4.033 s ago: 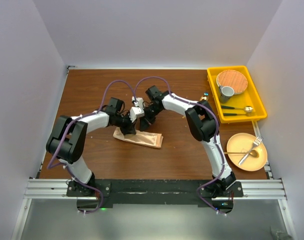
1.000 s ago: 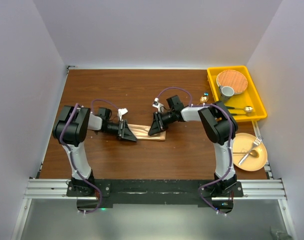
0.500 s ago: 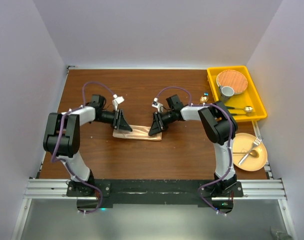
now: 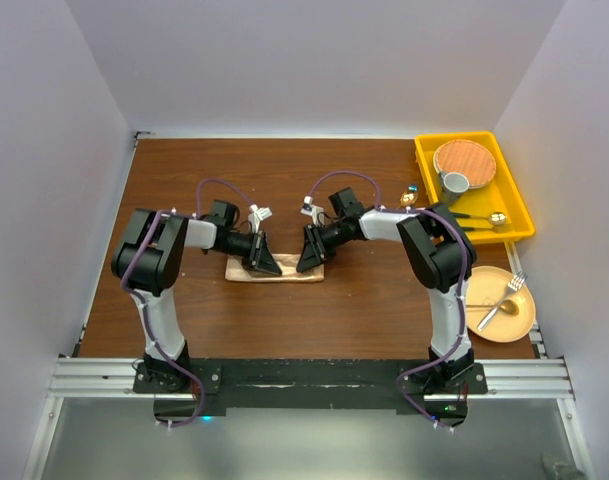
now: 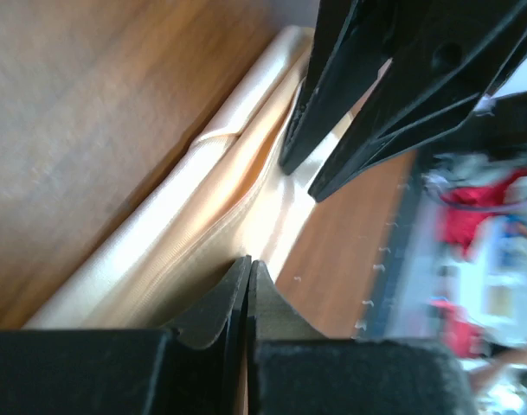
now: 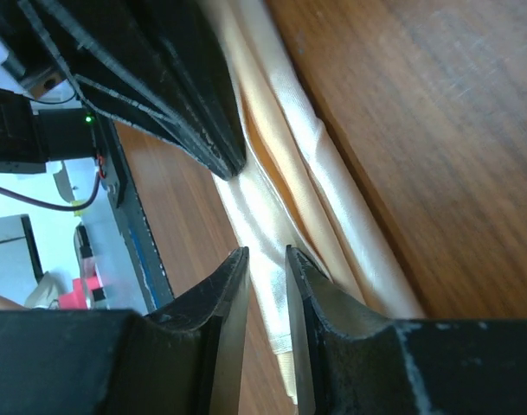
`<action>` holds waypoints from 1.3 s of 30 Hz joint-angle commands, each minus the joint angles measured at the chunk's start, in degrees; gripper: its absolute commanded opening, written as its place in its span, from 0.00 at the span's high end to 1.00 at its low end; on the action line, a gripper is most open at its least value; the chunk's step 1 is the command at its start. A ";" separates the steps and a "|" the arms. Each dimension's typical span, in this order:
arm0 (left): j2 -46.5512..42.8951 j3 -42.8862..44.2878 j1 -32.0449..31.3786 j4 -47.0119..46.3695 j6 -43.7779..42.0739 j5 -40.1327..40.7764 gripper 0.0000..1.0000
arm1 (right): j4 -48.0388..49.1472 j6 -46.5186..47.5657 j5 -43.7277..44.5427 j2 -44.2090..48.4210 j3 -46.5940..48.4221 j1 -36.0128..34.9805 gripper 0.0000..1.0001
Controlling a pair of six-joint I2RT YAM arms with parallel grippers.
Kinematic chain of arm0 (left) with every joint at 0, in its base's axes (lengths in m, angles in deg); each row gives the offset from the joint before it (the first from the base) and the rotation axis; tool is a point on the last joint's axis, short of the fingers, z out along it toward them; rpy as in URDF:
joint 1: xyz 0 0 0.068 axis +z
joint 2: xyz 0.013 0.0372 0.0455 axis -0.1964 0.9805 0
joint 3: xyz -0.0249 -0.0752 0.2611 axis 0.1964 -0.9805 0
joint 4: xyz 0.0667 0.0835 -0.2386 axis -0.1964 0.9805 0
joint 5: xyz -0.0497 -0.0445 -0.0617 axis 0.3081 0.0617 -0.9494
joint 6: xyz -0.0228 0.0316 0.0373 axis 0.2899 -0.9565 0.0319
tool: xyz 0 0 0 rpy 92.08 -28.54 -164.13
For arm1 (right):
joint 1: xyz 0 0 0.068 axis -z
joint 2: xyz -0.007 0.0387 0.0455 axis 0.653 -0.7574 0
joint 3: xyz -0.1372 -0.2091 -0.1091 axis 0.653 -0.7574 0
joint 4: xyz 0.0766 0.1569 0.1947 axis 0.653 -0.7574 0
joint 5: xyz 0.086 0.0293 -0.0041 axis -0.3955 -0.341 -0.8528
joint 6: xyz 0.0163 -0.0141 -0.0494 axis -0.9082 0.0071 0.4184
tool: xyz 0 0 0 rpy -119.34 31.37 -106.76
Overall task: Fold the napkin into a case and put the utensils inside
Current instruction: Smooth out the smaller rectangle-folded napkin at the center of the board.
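The case, a narrow pouch of glossy peach satin folded in soft layers, lies near the middle of the brown wood-grain table. Its long axis runs from 9 to 3 o'clock. The left hand bears on the middle of the case with its black fingers pressed together. The right hand sits at the 3 o'clock end, its fingers a narrow gap apart over a satin fold; whether they pinch it cannot be told. Only the wrist views show the ridged lengthwise folds and a darker orange slit between layers. Only the top view shows the silver fork and gold spoon on the round tan plate at 4 o'clock, and the yellow plastic tray at 2 o'clock.
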 commanded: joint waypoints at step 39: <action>-1.59 4.09 0.91 13.81 -23.84 0.82 0.83 | -8.68 3.93 4.88 12.03 2.23 4.73 0.46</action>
